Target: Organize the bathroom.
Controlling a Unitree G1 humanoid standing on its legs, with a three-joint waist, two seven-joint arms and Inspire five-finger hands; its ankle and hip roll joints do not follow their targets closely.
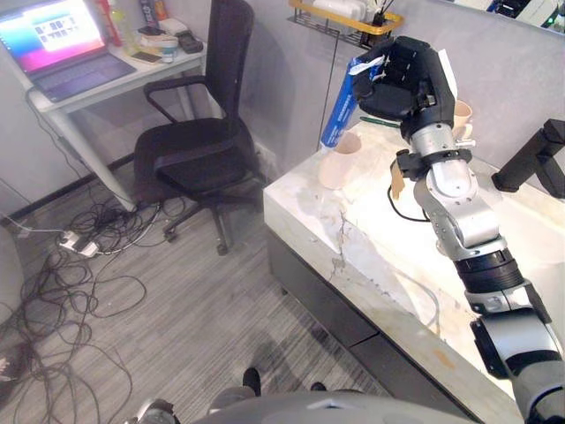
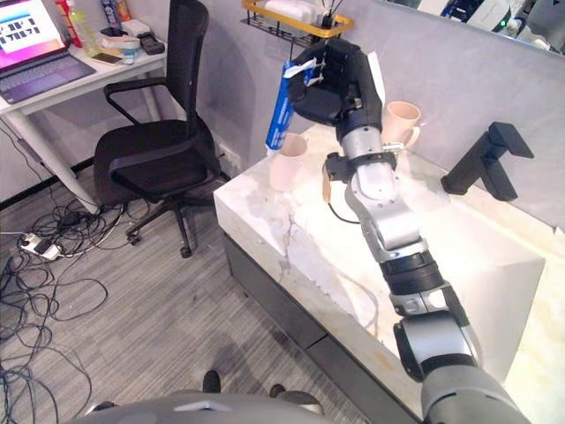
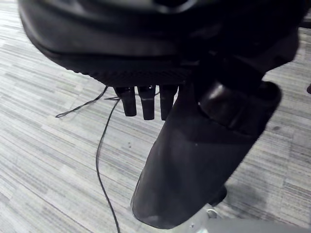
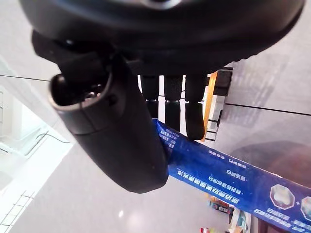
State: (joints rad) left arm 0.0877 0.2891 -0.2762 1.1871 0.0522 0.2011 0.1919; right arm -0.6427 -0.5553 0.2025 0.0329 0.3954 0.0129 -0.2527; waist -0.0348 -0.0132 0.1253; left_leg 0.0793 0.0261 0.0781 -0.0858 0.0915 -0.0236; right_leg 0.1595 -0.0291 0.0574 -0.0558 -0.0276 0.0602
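Note:
My right hand (image 1: 408, 75) is raised over the back left of the marble counter (image 1: 353, 238), shut on a blue toothpaste tube (image 1: 340, 106). The tube hangs slanted from the fingers, and its lower end reaches the rim of a pink cup (image 1: 340, 161) standing near the counter's corner. Whether the end is inside the cup I cannot tell. In the right wrist view the tube (image 4: 233, 179) is pinched between the thumb and the fingers (image 4: 172, 104). My left hand (image 3: 194, 160) hangs over the grey floor with relaxed fingers, holding nothing.
A second pink cup (image 2: 402, 124) stands by the wall behind my arm. A black faucet (image 2: 484, 159) rises over the sink basin (image 2: 494, 256). A yellow wire shelf (image 2: 296, 22) hangs on the wall. A black office chair (image 1: 207, 141), a desk with a laptop (image 1: 62, 49) and floor cables (image 1: 79, 265) lie left.

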